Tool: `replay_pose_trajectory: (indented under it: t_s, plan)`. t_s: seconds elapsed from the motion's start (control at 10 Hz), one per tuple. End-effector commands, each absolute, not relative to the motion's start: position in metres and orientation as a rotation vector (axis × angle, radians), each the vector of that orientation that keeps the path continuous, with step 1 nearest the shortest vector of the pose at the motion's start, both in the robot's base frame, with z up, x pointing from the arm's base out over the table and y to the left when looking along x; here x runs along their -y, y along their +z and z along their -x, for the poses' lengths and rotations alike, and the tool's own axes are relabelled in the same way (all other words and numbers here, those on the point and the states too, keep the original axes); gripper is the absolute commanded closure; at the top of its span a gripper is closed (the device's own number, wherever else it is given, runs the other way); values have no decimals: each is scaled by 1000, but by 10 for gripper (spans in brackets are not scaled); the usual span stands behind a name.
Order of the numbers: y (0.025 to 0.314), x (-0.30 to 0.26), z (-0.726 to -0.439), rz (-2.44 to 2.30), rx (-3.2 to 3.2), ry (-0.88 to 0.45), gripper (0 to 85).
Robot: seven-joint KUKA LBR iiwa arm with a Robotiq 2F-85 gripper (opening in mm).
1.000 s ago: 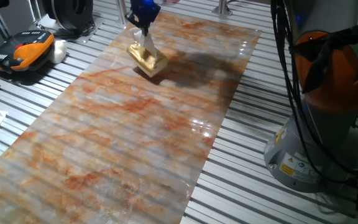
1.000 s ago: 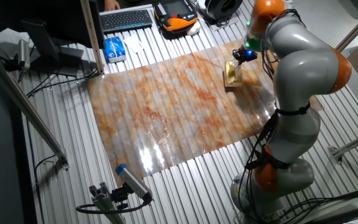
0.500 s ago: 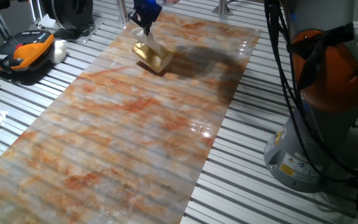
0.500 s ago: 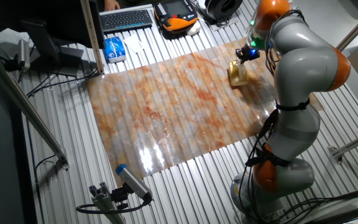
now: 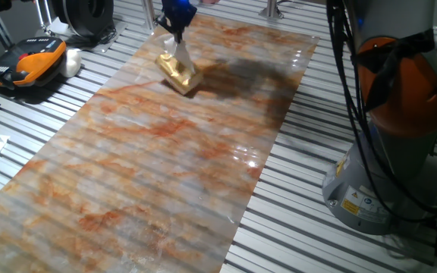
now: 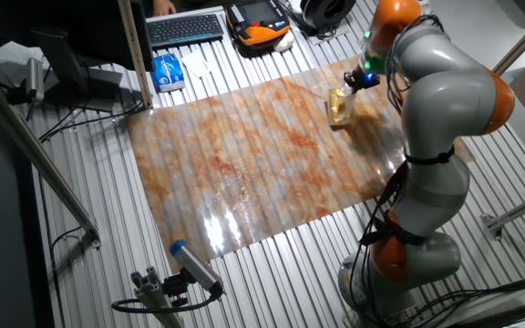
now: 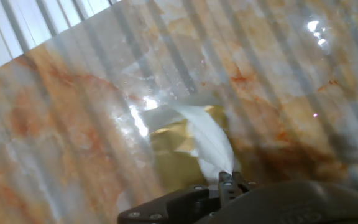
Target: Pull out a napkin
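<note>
The small gold napkin box (image 5: 177,71) hangs tilted just above the marbled mat, at its far end; it also shows in the other fixed view (image 6: 339,107) and in the hand view (image 7: 173,152). A white napkin (image 5: 177,51) runs from the box's top up into my gripper (image 5: 177,36). In the hand view the napkin (image 7: 209,140) stretches from the box to my fingertips (image 7: 227,180), which are pinched together on it. My gripper (image 6: 359,79) is directly above the box. How much napkin is still inside the box is hidden.
The marbled mat (image 5: 165,152) covers the slatted table. An orange and black device (image 5: 27,63) lies at the left, a keyboard (image 6: 186,27) and a blue packet (image 6: 166,71) beyond the mat's far side. The robot base (image 5: 385,152) stands to the right.
The box swung toward the right half a second ago and has now swung back left, still hanging by the napkin. My gripper has stayed shut above it.
</note>
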State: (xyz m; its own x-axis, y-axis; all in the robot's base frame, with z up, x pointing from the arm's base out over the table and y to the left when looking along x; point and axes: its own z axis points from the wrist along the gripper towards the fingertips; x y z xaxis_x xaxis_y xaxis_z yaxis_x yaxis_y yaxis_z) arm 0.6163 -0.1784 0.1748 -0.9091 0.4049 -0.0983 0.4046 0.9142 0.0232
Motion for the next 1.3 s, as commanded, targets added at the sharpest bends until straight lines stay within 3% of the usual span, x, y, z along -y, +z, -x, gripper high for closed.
replay_pose_trajectory:
  t_s: [0.0,0.3,0.6,0.9,1.1,1.2]
  plan:
    - [161,176,-613,-626,-2957,-9,850]
    - [198,171,-613,-669,-2998,9,850]
    - [181,174,-611,-651,-2983,5,850]
    - [207,181,-613,-640,-3011,29,850]
    - [158,189,-610,-589,-2961,21,850]
    - [159,190,-610,-592,-2960,51,850]
